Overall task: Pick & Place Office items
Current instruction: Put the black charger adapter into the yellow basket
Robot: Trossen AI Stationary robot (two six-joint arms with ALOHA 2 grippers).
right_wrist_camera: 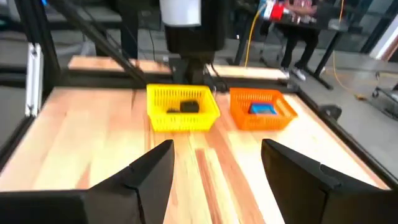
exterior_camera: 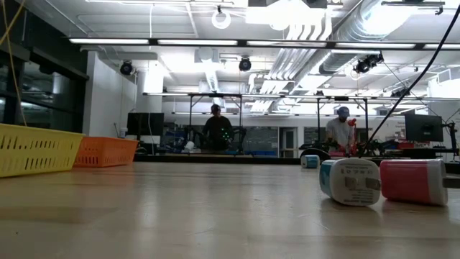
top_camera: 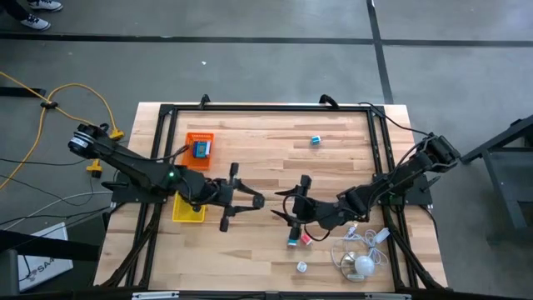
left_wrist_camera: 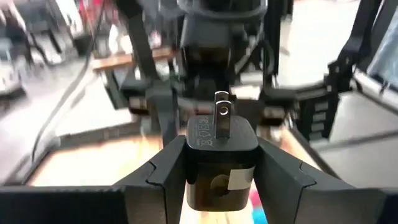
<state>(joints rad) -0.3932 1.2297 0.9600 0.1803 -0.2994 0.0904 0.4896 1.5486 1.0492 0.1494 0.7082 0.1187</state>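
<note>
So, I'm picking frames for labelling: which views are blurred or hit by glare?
Left wrist view: the background is smeared, only the black plug adapter in the left pincer is sharp. Low view: ceiling lights glare, the table is dim. Right wrist view: slightly soft.

Two dark, slender arms are seen from above, each built of jointed segments. A small green light is shown on the left arm (top_camera: 171,175), and a round silver-grey joint at its base. Black cables are looped beside the right arm (top_camera: 391,185). Each pincer is made of two matte black, angular, wedge-shaped fingers (right_wrist_camera: 149,171), as the wrist views show.
</note>
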